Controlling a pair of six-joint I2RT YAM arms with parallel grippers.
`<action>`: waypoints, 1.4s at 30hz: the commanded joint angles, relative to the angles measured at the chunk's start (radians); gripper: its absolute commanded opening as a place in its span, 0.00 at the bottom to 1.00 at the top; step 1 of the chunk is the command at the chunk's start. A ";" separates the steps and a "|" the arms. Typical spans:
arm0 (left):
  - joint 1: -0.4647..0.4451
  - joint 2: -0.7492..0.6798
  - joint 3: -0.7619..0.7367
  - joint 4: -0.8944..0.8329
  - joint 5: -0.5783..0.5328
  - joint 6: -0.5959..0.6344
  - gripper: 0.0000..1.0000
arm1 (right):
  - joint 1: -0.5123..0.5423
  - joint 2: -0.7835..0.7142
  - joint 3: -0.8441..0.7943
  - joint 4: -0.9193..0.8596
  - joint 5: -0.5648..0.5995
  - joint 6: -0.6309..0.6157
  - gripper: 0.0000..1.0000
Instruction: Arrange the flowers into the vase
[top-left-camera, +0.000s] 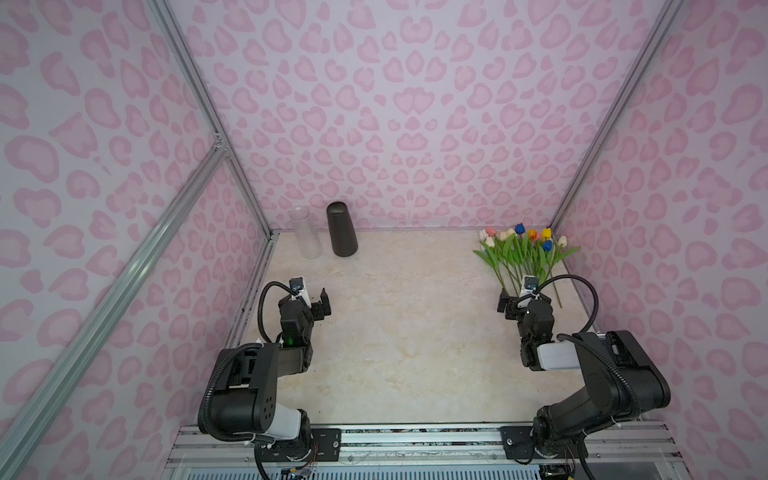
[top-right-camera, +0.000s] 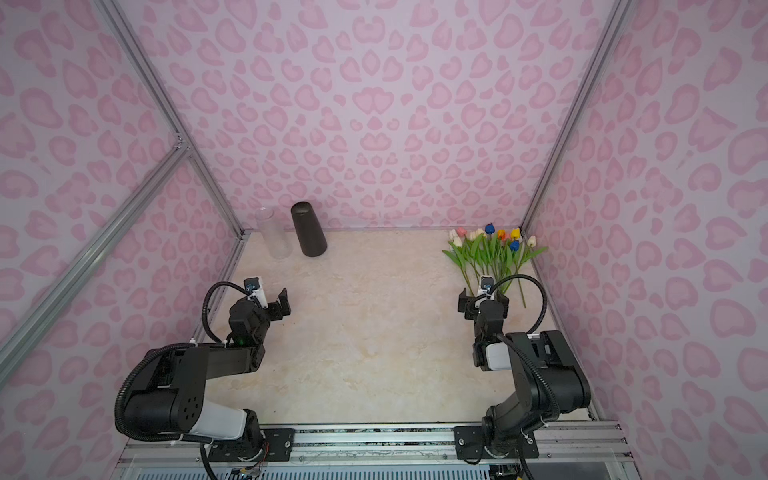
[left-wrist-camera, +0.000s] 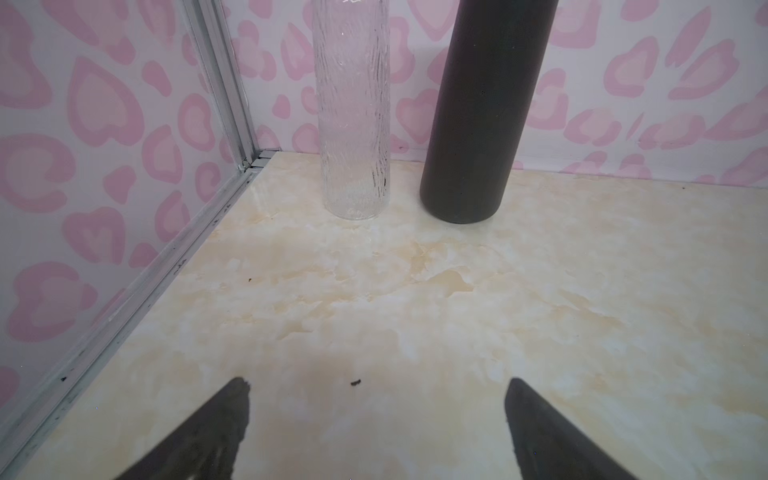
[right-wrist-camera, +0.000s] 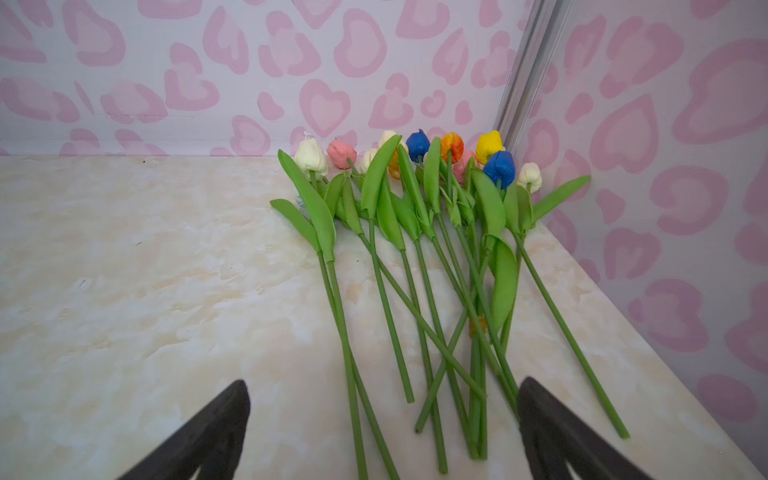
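Nothing is readable anywhere: no text, label, brand or number shows on the flowers (top-left-camera: 524, 253) at one o'clock, or on the clear vase (top-left-camera: 306, 232) and black container (top-left-camera: 341, 230) at eleven o'clock.

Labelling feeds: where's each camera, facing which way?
Top views: high above the arm bases, looking down toward the back wall; left arm and right arm show.
Left wrist: low over the table, facing clear vase and black vase; open left gripper shows.
Right wrist: faces the flowers; open right gripper shows.
Shared: top views also show vases and flowers.
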 joint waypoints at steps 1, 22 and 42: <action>0.000 -0.001 0.002 0.016 -0.008 0.000 0.97 | -0.005 0.006 0.004 0.004 -0.011 0.008 1.00; 0.001 0.002 0.005 0.011 -0.006 -0.002 0.97 | -0.028 0.004 0.009 -0.007 -0.042 0.026 1.00; -0.056 -0.238 0.072 -0.289 -0.129 -0.008 0.97 | 0.167 -0.280 0.074 -0.285 0.195 -0.106 0.99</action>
